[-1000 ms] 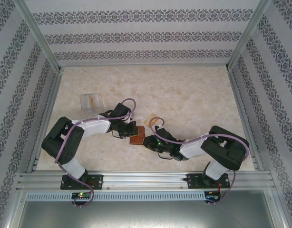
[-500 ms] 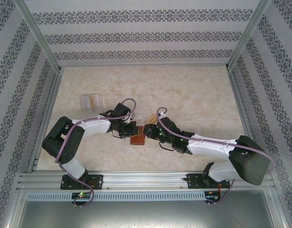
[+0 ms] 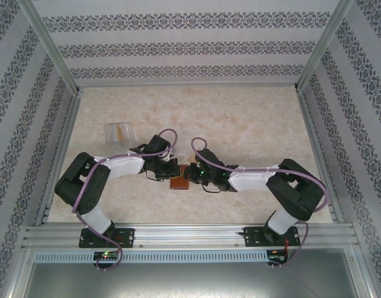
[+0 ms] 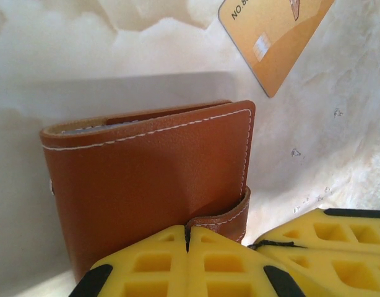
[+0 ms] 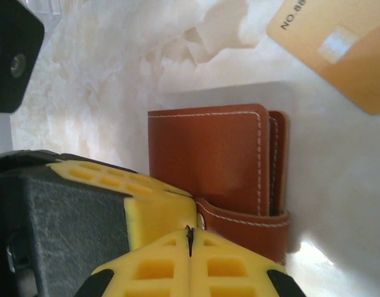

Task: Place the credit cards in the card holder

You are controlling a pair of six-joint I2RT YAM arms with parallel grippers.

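The card holder (image 3: 179,182) is a reddish-brown leather folder lying closed on the table, its snap tab (image 4: 230,216) wrapped round one edge. My left gripper (image 4: 188,238) is shut, its yellow tips resting against the tab's end. My right gripper (image 5: 190,238) is shut too, and its tips touch the tab (image 5: 246,219) from the other side, close beside a left finger (image 5: 146,198). I see nothing pinched in either pair of jaws. One orange-tan credit card (image 4: 273,34) lies flat on the table just beyond the holder (image 5: 208,154), apart from it. Both grippers (image 3: 174,172) (image 3: 189,176) meet over the holder.
A clear plastic packet (image 3: 119,132) lies at the back left of the pale marbled table (image 3: 252,124). Patterned walls and metal frame posts (image 3: 51,43) close in the sides and back. The arms' bases stand on the front rail (image 3: 190,234).
The right arm stretched out, then folded back, bringing its gripper onto the holder's tab from the right, and its jaws closed. The left arm and the holder stayed put.
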